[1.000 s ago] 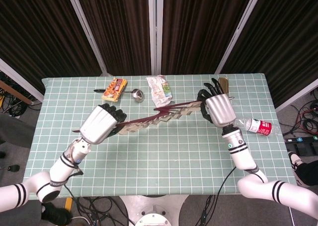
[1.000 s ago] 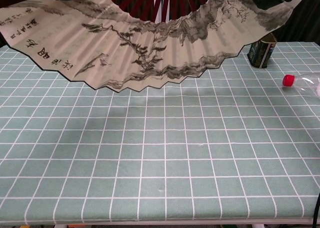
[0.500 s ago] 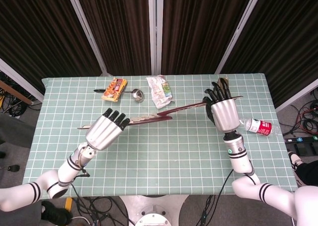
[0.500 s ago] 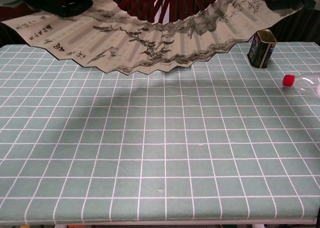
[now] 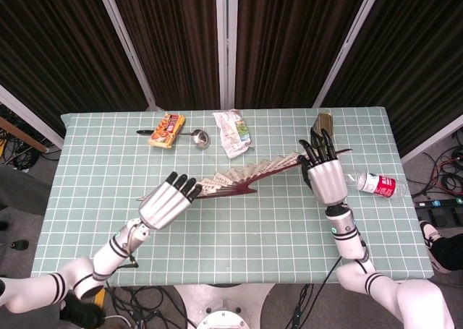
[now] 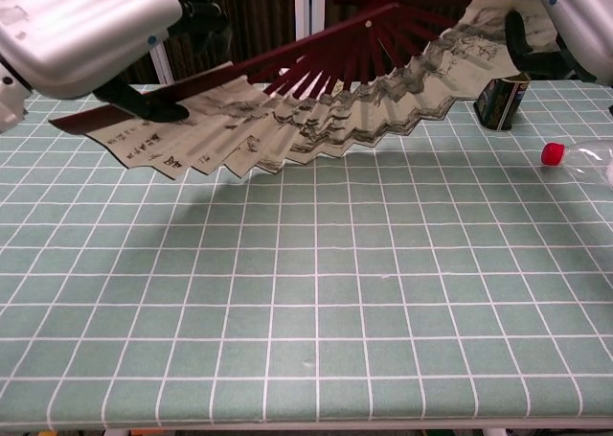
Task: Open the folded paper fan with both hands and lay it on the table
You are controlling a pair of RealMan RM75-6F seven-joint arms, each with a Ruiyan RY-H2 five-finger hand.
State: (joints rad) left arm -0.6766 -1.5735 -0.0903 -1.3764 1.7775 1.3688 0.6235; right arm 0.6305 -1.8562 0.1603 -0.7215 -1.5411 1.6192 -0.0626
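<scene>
The green checked table (image 5: 217, 231) carries a bottle (image 5: 374, 184), tin (image 6: 502, 100), snack packets (image 5: 232, 131) and ladle (image 5: 197, 137).

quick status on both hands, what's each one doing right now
Left hand: holding the left end of the open paper fan above the table.
Right hand: holding the fan's right end.

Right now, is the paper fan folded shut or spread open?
Spread open. The paper fan shows pleats fanned wide with red ribs splayed, held above the table between the left hand and right hand.
</scene>
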